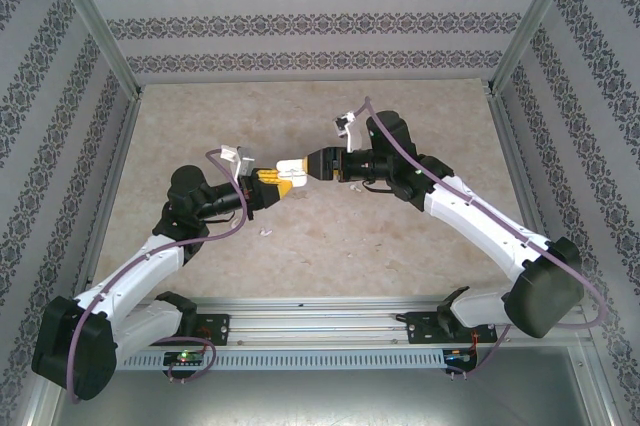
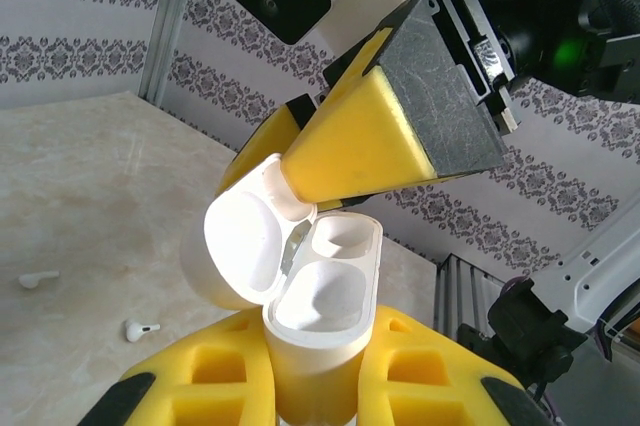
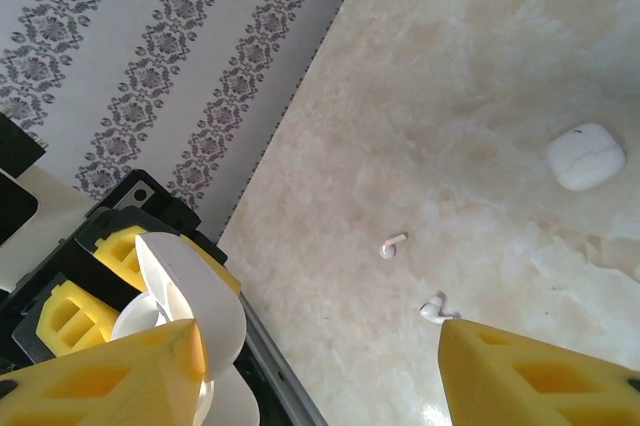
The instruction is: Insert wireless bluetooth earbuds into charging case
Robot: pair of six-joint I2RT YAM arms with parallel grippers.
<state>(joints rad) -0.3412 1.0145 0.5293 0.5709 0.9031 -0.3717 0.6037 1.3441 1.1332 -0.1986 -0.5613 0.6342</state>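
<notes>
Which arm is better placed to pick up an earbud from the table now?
Right, I think. The right tool is open and empty, and its camera sees two earbuds on the table. The left tool is shut on the open case and must hold it.

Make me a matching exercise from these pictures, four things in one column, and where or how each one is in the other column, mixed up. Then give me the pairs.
Things
1. open charging case
2. closed case
3. two earbuds
4. right gripper

Places or states
A. lying as a pair on the table
B. jaws apart, one finger against the open case
C. gripped by the left gripper, both wells empty
D. lying shut on the table

Pairs: 1-C, 2-D, 3-A, 4-B
</notes>
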